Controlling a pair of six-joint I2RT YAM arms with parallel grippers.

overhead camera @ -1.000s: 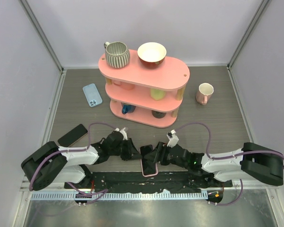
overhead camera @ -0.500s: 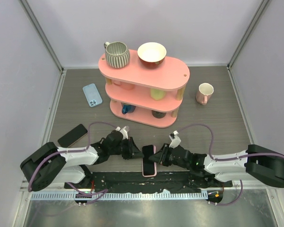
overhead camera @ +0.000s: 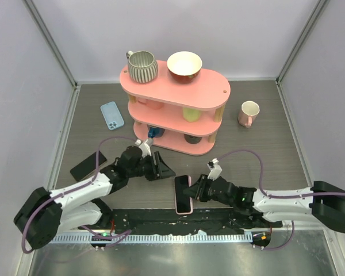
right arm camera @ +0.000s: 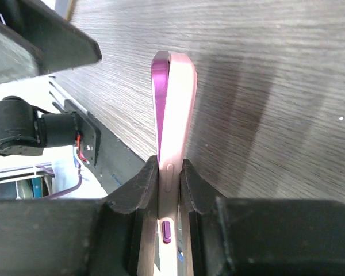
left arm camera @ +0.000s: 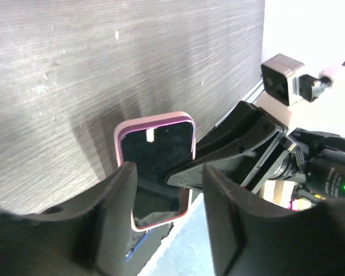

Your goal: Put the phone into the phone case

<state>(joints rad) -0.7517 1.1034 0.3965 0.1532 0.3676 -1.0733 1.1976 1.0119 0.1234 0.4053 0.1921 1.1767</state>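
The phone (overhead camera: pixel 183 193), purple-edged with a dark screen (left arm camera: pixel 158 154), sits inside the pink phone case (left arm camera: pixel 122 134) near the table's front edge. In the right wrist view the case (right arm camera: pixel 180 109) is edge-on, with the phone's purple rim (right arm camera: pixel 158 92) along its left side. My right gripper (overhead camera: pixel 194 192) is shut on the case's right long edge, its fingers (right arm camera: pixel 146 184) pressing both faces. My left gripper (overhead camera: pixel 164 169) hangs open above and left of the phone, touching nothing. The phone and the right gripper's finger (left arm camera: pixel 230 150) show between its fingers (left arm camera: pixel 119 192).
A pink three-tier shelf (overhead camera: pixel 210 92) stands behind, carrying a striped mug (overhead camera: pixel 142 66), a bowl (overhead camera: pixel 184 65) and small items. A light blue phone (overhead camera: pixel 112 115) and a black phone (overhead camera: pixel 87 165) lie at the left. A pink mug (overhead camera: pixel 249 112) stands at the right.
My right gripper shut on the phone case's edge. My left gripper opened, let go and drew back up and toward the shelf. The phone shifted slightly.
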